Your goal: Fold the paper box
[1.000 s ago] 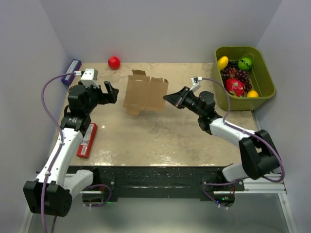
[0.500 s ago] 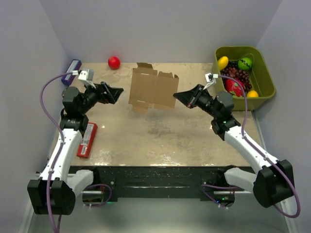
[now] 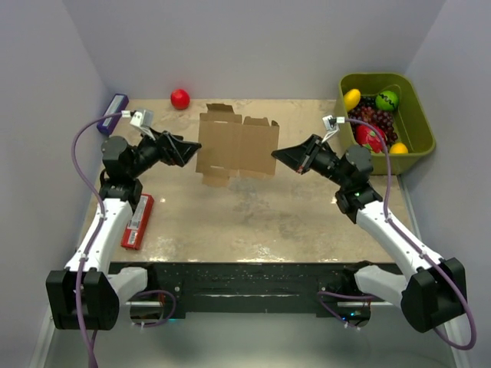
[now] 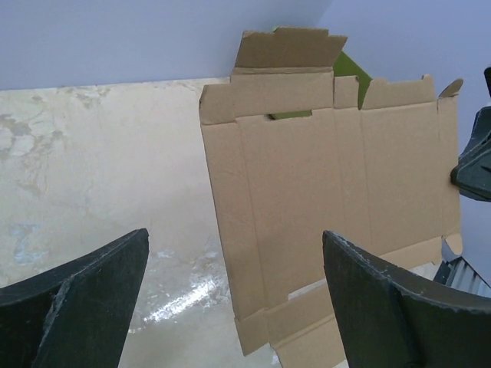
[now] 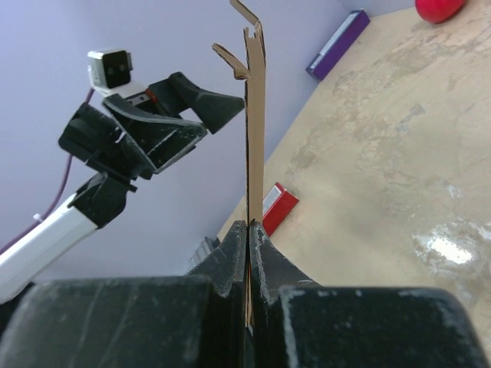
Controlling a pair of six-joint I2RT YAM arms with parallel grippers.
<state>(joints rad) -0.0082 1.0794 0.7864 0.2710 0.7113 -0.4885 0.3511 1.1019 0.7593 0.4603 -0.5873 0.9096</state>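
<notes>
The paper box is a flat brown cardboard blank with creased panels and tabbed flaps, held upright above the table. My right gripper is shut on its right edge; in the right wrist view the paper box stands edge-on out of the shut right gripper. My left gripper is open, pointing at the blank's left edge from close by. In the left wrist view the paper box faces the camera beyond the wide-open left gripper, and nothing is held between the fingers.
A flat red packet lies by the left table edge. A purple-blue box and a red ball sit at the back left. A green bin of fruit stands at the back right, behind the right arm.
The right gripper has lifted the blank higher and carried it slightly right. The left gripper has swung round to face the blank's left edge and come closer.
</notes>
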